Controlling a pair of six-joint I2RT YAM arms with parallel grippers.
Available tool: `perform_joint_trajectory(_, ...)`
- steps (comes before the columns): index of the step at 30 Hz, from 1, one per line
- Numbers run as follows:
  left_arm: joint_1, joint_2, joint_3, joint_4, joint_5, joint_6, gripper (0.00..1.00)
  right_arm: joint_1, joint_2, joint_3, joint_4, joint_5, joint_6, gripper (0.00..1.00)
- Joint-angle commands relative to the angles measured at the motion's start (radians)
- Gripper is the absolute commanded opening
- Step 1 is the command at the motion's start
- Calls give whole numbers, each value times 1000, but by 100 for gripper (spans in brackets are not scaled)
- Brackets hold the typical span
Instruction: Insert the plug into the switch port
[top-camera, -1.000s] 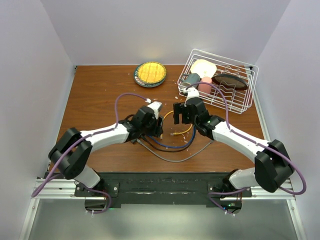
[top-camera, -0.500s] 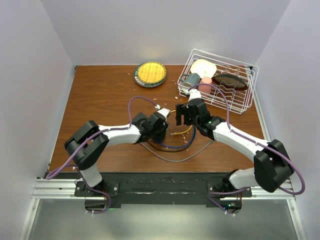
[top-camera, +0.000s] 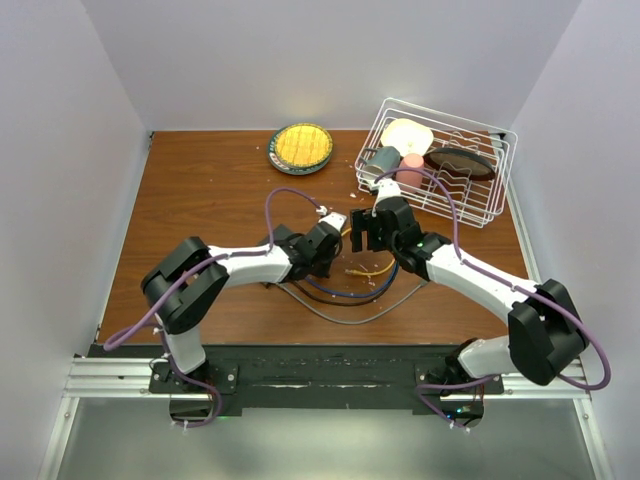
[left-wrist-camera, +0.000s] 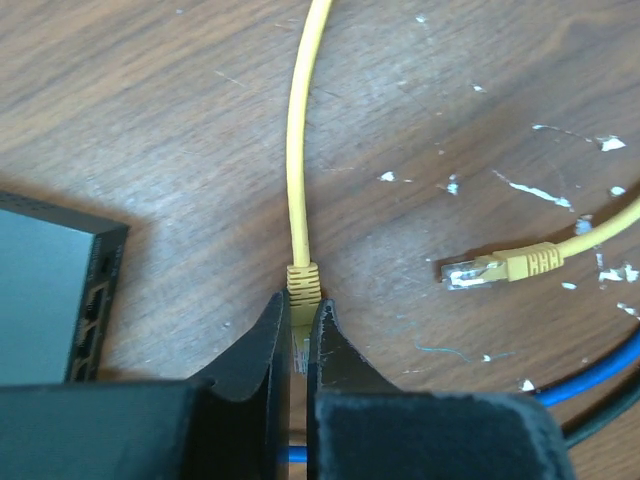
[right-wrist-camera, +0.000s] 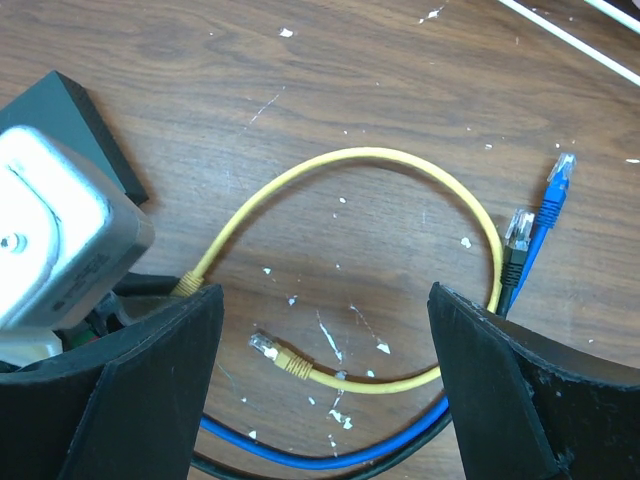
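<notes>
One yellow plug (left-wrist-camera: 303, 281) in left gripper (left-wrist-camera: 300, 312) (pinched), near switch port (left-wrist-camera: 93, 302) edge.

The left end effector (left-wrist-camera: 300, 316) hides most of the plug (left-wrist-camera: 303, 284); the black switch (left-wrist-camera: 48, 290) runs off-frame.

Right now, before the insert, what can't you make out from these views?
- Left wrist: tip of the yellow plug, buried between the fingers of the shut left hand.
- Left wrist: most of the switch, cut off by the frame edge and the hand; few ports show.
- Top: plug and ports, too small and under the left arm.
</notes>
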Motion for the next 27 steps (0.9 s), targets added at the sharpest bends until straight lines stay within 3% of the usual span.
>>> perform_joint_trajectory(1,53,-72,27,-32,10,25,0,-2,-53,-12,29,-26,-51,86)
perform_joint_trajectory(9,291,-217,51,-12,609,125,0,-3,-175,-21,61,-169,-192,90)
perform_joint_trajectory(12,337,-217,110,-107,777,179,0,-3,-253,-49,99,-279,-244,92)
perform_joint_trajectory(14,352,-212,128,-145,911,194,0,-3,-335,-63,142,-357,-274,98)
perform_joint_trajectory(18,378,-201,139,-107,1163,141,0,-2,-373,-28,144,-468,-301,98)
perform_joint_trajectory(22,381,-204,142,-43,1294,63,0,-2,-321,2,132,-568,-307,98)
perform_joint_trajectory(27,403,-235,95,173,1418,-80,0,19,-268,11,107,-643,-354,98)
